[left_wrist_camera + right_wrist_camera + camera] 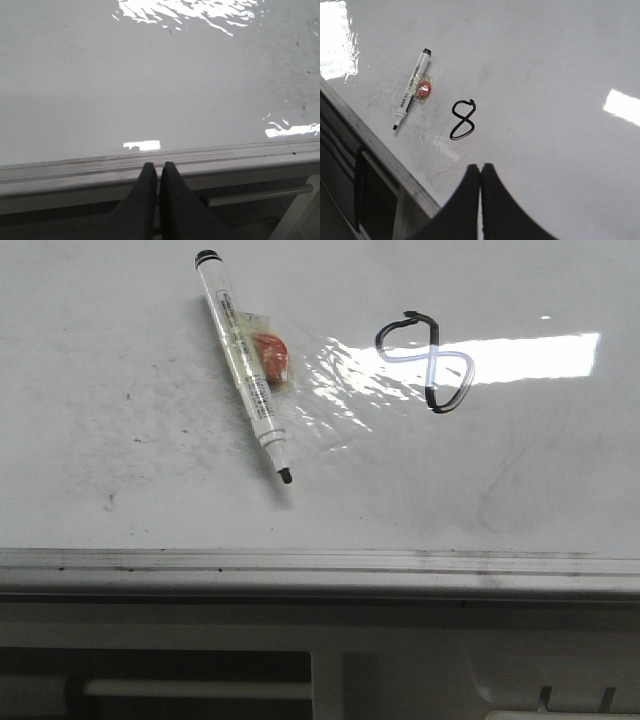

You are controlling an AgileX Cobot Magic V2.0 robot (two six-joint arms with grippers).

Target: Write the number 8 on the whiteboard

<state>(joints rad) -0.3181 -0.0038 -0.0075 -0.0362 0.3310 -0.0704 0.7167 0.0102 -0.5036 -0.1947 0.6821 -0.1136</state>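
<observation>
A black number 8 (424,362) is drawn on the glossy whiteboard (120,390), tilted sideways, with one loop not quite closed. It also shows in the right wrist view (462,119). A white pen (244,363) with a black tip lies uncapped on the board left of the 8, next to a small clear packet with a red piece (270,353). My right gripper (480,167) is shut and empty, hovering over the whiteboard (550,65) away from the pen (412,89). My left gripper (159,165) is shut and empty over the board's silver edge rail (75,172).
The silver aluminium rail (320,565) runs along the board's near edge; below it is a white frame with a bar handle (200,690). Faint grey smudges mark the board around the pen. Bright light glare lies across the 8.
</observation>
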